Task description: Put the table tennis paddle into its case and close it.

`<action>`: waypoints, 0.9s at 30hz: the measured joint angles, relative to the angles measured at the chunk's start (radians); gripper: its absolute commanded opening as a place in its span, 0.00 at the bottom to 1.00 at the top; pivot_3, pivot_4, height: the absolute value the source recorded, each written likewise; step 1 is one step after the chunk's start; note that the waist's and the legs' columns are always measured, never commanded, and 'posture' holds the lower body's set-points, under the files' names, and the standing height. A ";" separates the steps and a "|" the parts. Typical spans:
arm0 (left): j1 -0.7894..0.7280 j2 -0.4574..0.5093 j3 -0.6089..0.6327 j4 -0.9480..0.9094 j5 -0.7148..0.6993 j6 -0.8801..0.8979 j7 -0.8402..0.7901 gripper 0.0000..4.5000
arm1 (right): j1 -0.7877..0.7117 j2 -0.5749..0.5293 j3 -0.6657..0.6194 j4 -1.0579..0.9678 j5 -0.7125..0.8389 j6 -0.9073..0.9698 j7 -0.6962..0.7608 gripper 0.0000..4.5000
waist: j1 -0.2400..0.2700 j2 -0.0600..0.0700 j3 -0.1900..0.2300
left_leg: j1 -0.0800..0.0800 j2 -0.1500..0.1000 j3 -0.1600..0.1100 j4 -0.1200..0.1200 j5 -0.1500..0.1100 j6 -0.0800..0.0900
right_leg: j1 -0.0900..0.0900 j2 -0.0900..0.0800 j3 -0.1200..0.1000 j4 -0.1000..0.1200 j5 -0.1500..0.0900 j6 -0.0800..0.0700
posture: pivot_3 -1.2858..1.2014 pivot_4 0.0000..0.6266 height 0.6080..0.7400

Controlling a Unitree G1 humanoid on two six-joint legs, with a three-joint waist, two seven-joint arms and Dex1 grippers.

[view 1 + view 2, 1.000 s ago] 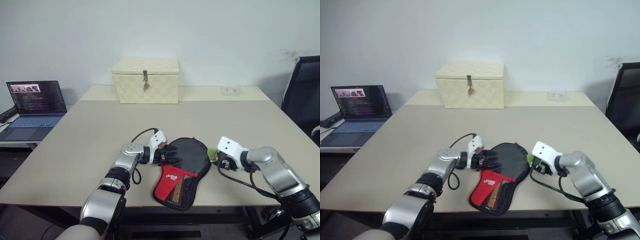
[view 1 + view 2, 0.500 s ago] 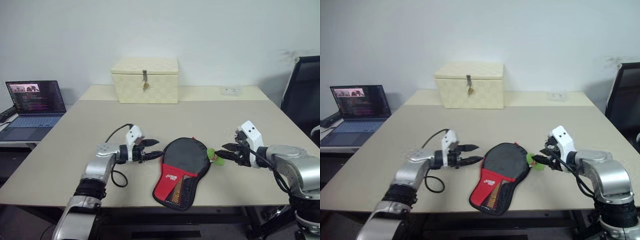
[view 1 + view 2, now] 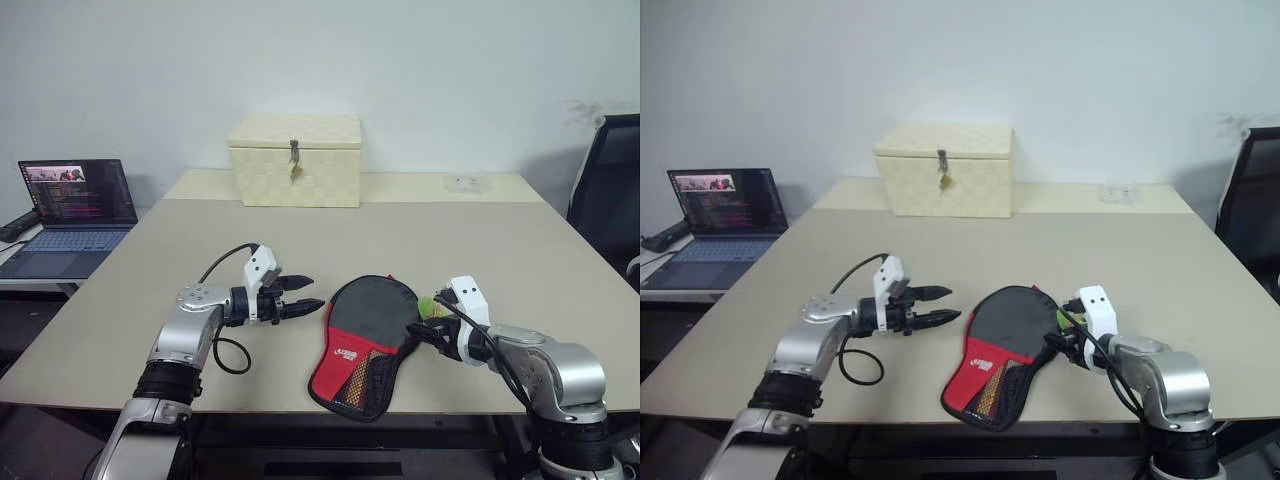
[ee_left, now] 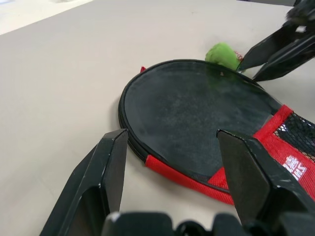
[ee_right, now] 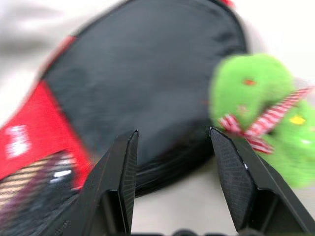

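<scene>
Left of case (image 3: pixel 365 342): left gripper (image 3: pixel 308 297) withdrawn, open.

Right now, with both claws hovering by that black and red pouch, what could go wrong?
The case lies near the table's front edge, its red end closest, so a push might slide it off. The right gripper, fingers open, sits beside a small green charm at the case's rim, and could snag it instead of the case. The left gripper is open and apart from the case, so nothing steadies it.
</scene>
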 measured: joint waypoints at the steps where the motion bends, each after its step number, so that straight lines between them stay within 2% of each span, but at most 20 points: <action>1: -0.001 0.002 0.000 0.000 0.000 0.000 0.000 0.69 | 0.004 0.000 0.001 0.009 0.000 -0.006 -0.010 0.54 | 0.000 0.000 0.000 | 0.000 0.000 0.000 0.000 0.000 0.000 | 0.000 0.000 0.000 0.000 0.000 0.000 | 0.52 0.24 1.00; 11: 0.000 0.014 -0.002 -0.019 0.000 -0.001 0.001 0.69 | 0.013 0.049 -0.008 -0.013 0.045 0.052 -0.057 0.54 | 0.000 0.000 0.000 | 0.000 0.000 0.000 0.000 0.000 0.000 | 0.000 0.000 0.000 -0.001 0.000 0.000 | 0.52 0.24 1.00; 15: 0.003 0.017 -0.002 -0.021 0.000 -0.001 0.003 0.69 | 0.004 0.066 -0.003 0.031 0.051 0.013 -0.070 0.54 | -0.003 0.000 0.000 | 0.001 0.001 0.001 0.000 0.000 0.000 | 0.000 0.000 0.000 0.000 0.000 0.000 | 0.52 0.24 1.00; 21: 0.004 0.019 -0.009 -0.021 0.000 -0.001 0.002 0.69 | -0.085 0.034 0.039 0.226 0.045 -0.116 -0.036 0.54 | -0.019 0.000 0.000 | 0.007 0.002 0.005 0.000 0.000 0.000 | 0.004 0.001 0.003 0.000 0.000 0.000 | 0.52 0.24 1.00; 27: 0.004 0.021 -0.019 -0.023 0.000 -0.001 0.003 0.69 | -0.259 -0.041 0.158 0.541 -0.010 -0.327 0.079 0.54 | -0.029 0.000 0.000 | 0.007 0.002 0.007 -0.001 0.000 0.000 | 0.003 0.002 0.004 0.000 0.000 0.000 | 0.52 0.24 1.00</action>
